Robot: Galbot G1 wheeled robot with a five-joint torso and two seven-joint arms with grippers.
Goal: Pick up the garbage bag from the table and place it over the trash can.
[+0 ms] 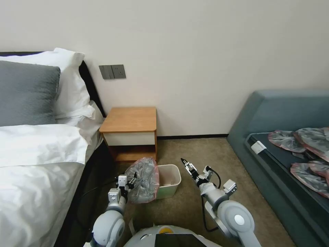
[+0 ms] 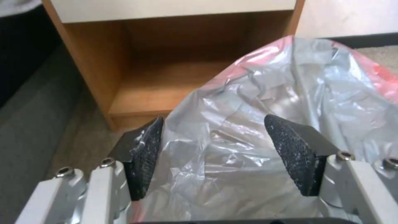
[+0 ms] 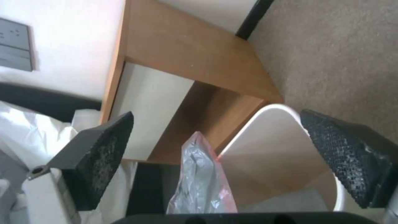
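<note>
The garbage bag (image 1: 143,180), grey and wrinkly with a pinkish-red rim, hangs over the left end of the trash can (image 1: 172,168) and stands up above its rim. The can sits on the carpet in front of the table (image 1: 130,120), whose top is bare. My left gripper (image 1: 133,178) is at the bag's left side. In the left wrist view it (image 2: 213,119) is open, its pads apart with the bag (image 2: 257,102) bulging between them. My right gripper (image 1: 184,160) hovers open just right of the can. In the right wrist view it (image 3: 215,115) looks down on the can's white rim (image 3: 269,109) and the bag (image 3: 199,183).
A bed (image 1: 34,164) with white linen stands close on the left, beside the table. A blue-grey couch (image 1: 274,113) on the right carries several more bags (image 1: 301,151). Open carpet (image 1: 192,209) lies between the can and the couch.
</note>
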